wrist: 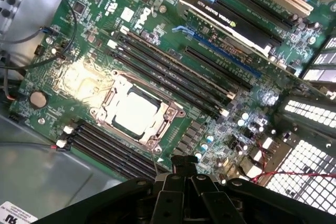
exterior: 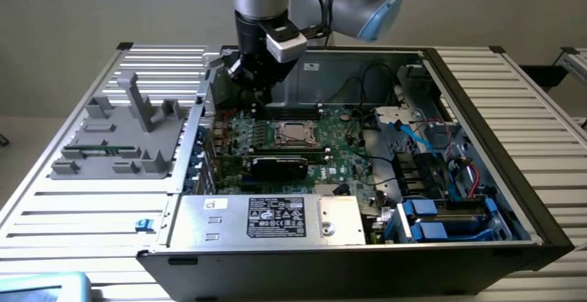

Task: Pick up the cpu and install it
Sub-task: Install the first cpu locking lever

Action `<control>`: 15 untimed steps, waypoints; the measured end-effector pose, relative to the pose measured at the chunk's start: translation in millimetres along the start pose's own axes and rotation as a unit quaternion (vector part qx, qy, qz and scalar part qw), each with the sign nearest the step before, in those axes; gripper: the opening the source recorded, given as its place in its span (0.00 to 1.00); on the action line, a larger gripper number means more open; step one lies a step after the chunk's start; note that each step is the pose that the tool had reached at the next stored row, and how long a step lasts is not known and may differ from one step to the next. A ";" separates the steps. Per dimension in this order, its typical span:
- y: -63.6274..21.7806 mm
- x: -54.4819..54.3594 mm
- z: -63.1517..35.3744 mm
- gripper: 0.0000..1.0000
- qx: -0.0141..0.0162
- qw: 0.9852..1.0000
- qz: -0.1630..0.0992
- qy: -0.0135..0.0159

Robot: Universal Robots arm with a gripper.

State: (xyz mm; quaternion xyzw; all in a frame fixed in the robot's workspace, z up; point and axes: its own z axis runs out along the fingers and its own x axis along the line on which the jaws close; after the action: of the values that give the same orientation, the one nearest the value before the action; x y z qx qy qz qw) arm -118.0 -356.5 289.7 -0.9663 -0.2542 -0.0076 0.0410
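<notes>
one black gripper [wrist: 181, 165], fingers closed together, hangs above the shiny silver square cpu [wrist: 134, 114] seated in its metal-framed socket [wrist: 167, 109].

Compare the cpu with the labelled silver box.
The cpu is small, flat and square; the silver box is a large block. The cpu lies inside the socket frame on the motherboard; the silver box stands against the case wall. Both are silvery metal.

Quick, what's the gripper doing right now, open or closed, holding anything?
Gripper: closed, nothing visibly held; the cpu sits in its socket.
</notes>
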 end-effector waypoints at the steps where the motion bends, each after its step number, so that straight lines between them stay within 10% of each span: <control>1: 0.0 0.0 0.2 0.11 0.003 1.000 0.003 0.002; 9: -0.5 -1.0 1.0 0.11 0.025 0.999 0.026 0.014; 15: -1.1 -2.6 2.4 0.11 0.026 0.999 0.029 0.013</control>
State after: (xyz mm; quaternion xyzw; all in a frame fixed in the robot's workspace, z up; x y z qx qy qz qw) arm -120.8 -356.6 287.3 -0.9717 -0.2253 -0.0126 0.0699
